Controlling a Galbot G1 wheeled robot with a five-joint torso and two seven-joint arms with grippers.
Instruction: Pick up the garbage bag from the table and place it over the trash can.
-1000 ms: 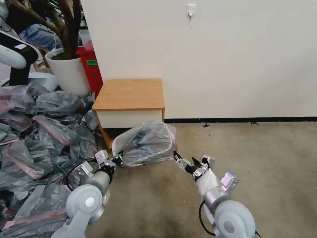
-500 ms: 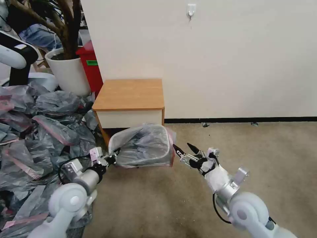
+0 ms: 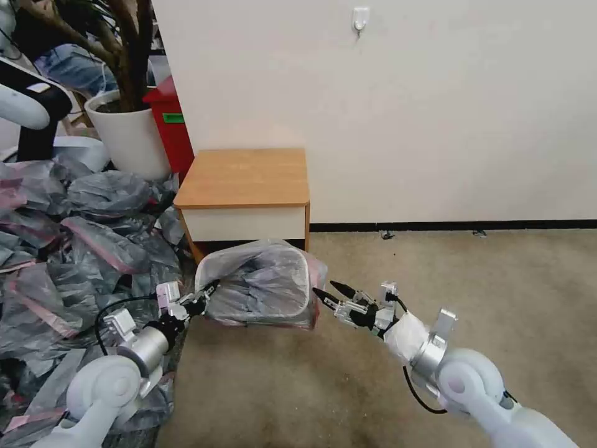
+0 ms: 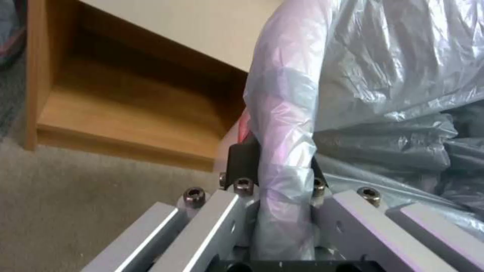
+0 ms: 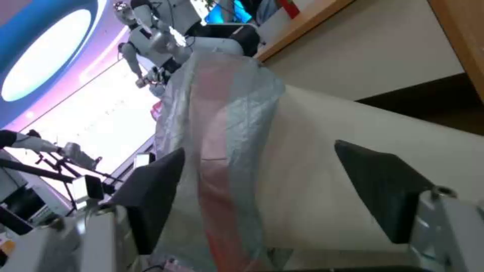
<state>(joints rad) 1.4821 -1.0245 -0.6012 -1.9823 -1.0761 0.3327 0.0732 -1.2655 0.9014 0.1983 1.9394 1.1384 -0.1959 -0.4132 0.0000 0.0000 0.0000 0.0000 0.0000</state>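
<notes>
On the floor before the table, the left gripper pinches the garbage bag at the trash can's left rim; the right gripper, fingers spread, hovers just beside its right side. Tugging leftward could drag that side's film off.

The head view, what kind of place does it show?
Probably an indoor robot test room dressed as a home corner: carpet floor, a nightstand by the wall, a potted plant, and a heap of bags.
</notes>
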